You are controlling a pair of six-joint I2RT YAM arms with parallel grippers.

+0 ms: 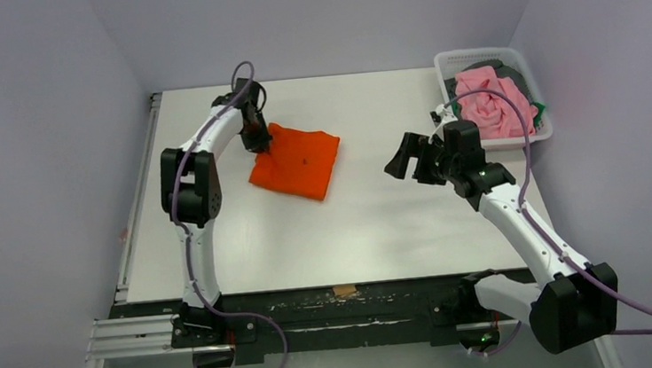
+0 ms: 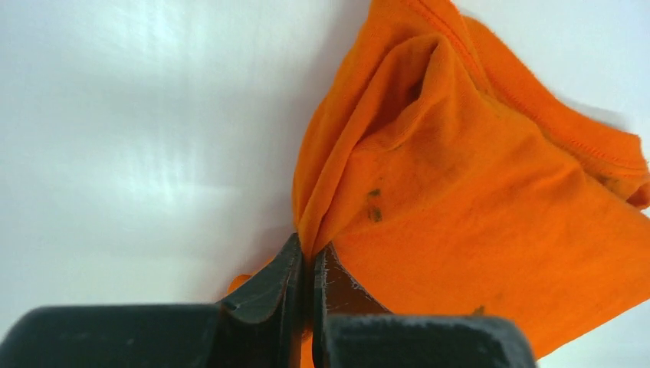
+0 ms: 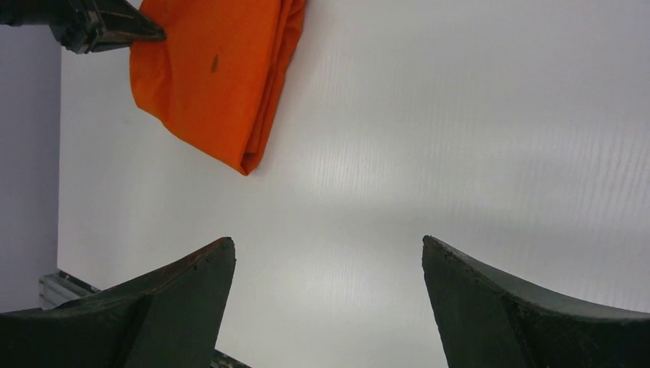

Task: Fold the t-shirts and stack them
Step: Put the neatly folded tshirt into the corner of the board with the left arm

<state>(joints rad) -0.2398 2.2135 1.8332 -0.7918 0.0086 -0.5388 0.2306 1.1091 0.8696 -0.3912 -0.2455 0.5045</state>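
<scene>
1. Your orange t-shirt [image 1: 296,162] lay folded into a rough rectangle on the table [image 1: 379,224], left of centre and toward the far edge. A tiny dark speck showed on its top face.
2. Your left gripper [image 2: 306,257] sat partway along the shirt's left edge. Its fingers were pinched together on a raised fold of the orange cloth.
3. Your right gripper [image 3: 328,245] hung over bare table, well apart from the shirt on its right. Its fingers were spread wide and held nothing.
4. A pink t-shirt [image 1: 492,103] lay crumpled in the white basket [image 1: 471,54] at the far right corner, on top of darker cloth [image 1: 520,76].
</scene>
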